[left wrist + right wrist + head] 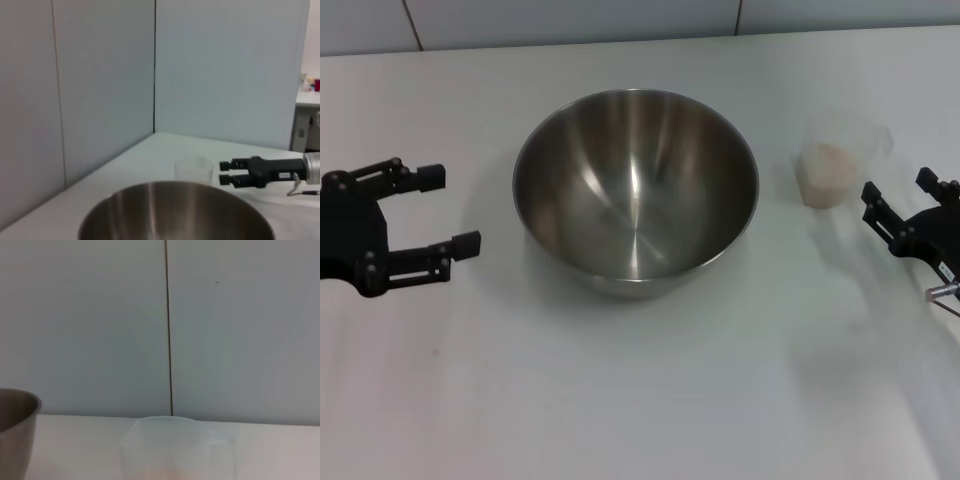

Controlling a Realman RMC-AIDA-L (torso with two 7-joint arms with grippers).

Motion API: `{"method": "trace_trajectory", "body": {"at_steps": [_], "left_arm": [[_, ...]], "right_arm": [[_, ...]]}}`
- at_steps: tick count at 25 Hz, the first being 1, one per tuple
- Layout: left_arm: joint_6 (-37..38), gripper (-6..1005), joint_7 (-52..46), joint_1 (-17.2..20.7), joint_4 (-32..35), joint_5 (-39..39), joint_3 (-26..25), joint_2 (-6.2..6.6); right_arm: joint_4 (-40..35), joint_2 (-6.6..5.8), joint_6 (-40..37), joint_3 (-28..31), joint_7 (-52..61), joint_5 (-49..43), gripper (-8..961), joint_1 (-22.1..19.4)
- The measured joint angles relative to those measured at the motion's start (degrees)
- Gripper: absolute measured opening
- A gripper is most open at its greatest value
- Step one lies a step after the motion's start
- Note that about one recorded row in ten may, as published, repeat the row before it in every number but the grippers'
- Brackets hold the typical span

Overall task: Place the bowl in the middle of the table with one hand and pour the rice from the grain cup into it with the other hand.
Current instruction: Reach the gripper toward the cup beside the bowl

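Note:
The large steel bowl [636, 190] stands empty in the middle of the white table [650, 400]; it also shows in the left wrist view [175, 212] and the right wrist view [15, 432]. My left gripper [455, 210] is open and empty, a short way left of the bowl, not touching it. The clear grain cup [832, 160] stands upright right of the bowl with rice [826, 160] in its bottom; it also shows in the left wrist view [194, 169] and the right wrist view [175, 450]. My right gripper [898, 195] is open, just right of the cup, apart from it.
A light partition wall [620, 20] runs along the table's far edge. The right arm [265, 171] reaches in beside the cup.

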Motion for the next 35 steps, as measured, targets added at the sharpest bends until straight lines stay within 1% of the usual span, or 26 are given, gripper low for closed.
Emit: {"method": "trace_trajectory", "body": {"at_steps": [2,11,17,27,35], "left_arm": [[0.2,828,0.0,0.0,-0.1,0.5,0.1,-0.05],[0.5,828,0.1,-0.2,-0.3,1.1,0.1,-0.12],[0.5,828,0.4,-0.5,-0.2,1.2,0.1,-0.11],[0.5,828,0.5,-0.5,-0.4,1.2,0.1,-0.01],[0.1,828,0.5,-0.6,-0.3,1.2,0.2,0.05]], "right_arm": [[0.6,-0.02,1.2,0.4,-0.4,0.0,618,0.2],[0.8,-0.09,2.0,1.0,-0.6,0.0,615,0.8],[0.9,-0.15,5.9,2.3,-0.6,0.0,613,2.6],[0.6,-0.21,6.6,3.6,-0.7,0.0,609,4.5],[0.5,-0.21,6.6,4.7,-0.8,0.0,606,4.8]]}}
